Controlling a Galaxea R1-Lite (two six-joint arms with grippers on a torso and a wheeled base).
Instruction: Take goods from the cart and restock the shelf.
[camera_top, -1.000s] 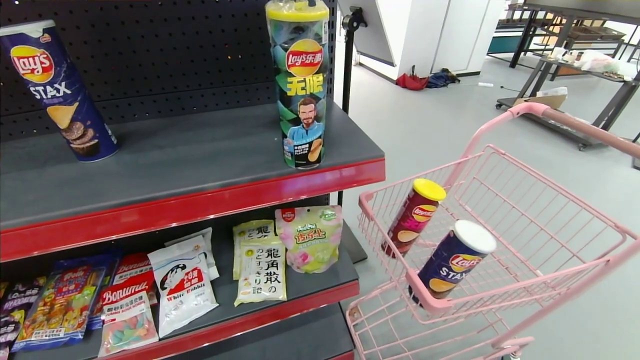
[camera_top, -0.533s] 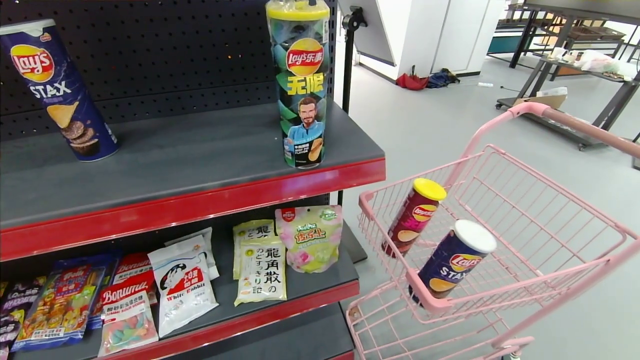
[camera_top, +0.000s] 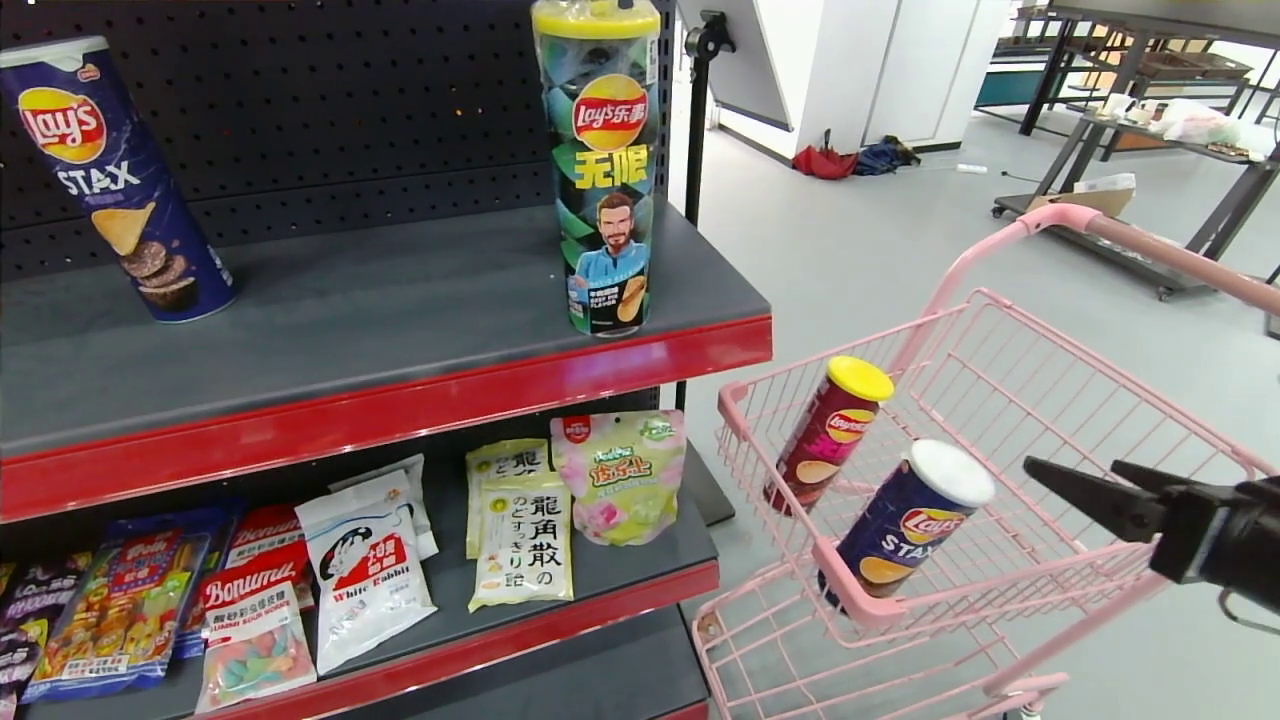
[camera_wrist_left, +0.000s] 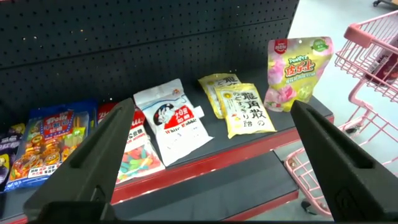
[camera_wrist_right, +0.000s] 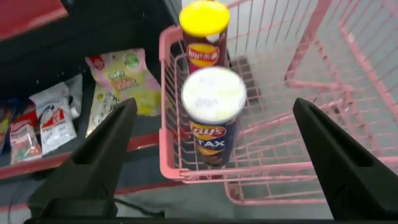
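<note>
Dark blue cardboard crisp tube with a white lid (camera_top: 905, 525) leaned beside a maroon, yellow-lidded tube (camera_top: 828, 433) in the pink wire cart (camera_top: 1090, 225). The right gripper (camera_top: 1072, 466), fingers spread, hovered near, seemingly aligned to grasp it. The left gripper (camera_wrist_left: 211, 104), likewise released, faced the lower snack shelf (camera_wrist_left: 205, 163).

The cart (camera_top: 1060, 215) is glossy pink-coated wire; the shelf (camera_top: 400, 300) is matt grey metal with a glossy red edge.

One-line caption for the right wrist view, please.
Open right gripper aimed at the white-lidded blue can in the pink cart, yellow-lidded maroon can beside it.
</note>
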